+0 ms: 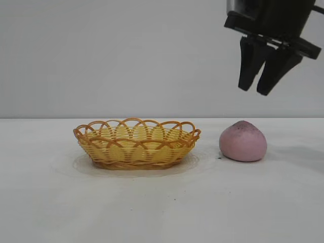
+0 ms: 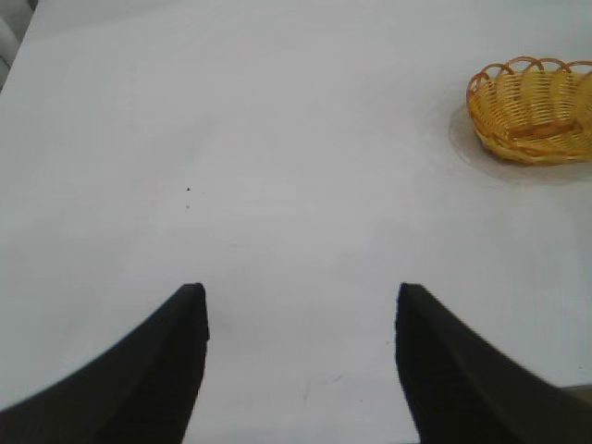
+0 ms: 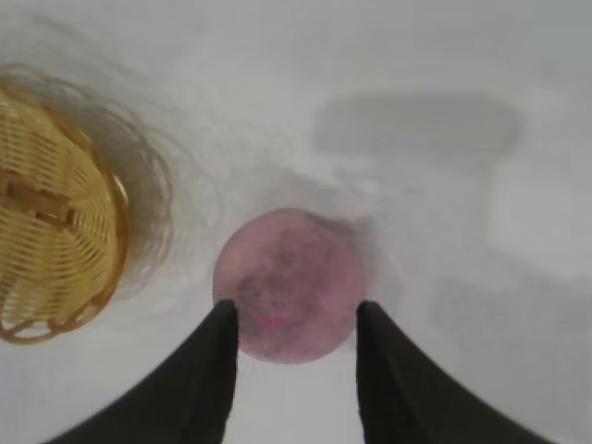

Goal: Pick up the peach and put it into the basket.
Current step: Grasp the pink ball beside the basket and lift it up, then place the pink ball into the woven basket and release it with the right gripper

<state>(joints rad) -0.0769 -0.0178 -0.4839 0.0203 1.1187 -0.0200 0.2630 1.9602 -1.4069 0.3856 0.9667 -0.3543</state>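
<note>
Peach [image 1: 243, 142]: dusty pink, domed, resting on the white bench [image 1: 162, 212] just to the right of the basket, apart from it, untouched.

Basket [image 1: 136, 144]: shallow yellow wicker oval with orange-brown looped rim, sitting mid-bench; nothing seen inside it.

Right gripper [image 1: 259, 90]: black, hanging in the air above the peach and slightly to its right, fingers parted narrowly and holding nothing; from the wrist view the two fingers [image 3: 208, 370] frame the peach [image 3: 289, 285] below, though the height of the gap above it is hard to judge.

Left gripper [image 2: 301, 305]: fingers spread wide over bare bench, basket [image 2: 532, 111] well off to one side.
</note>
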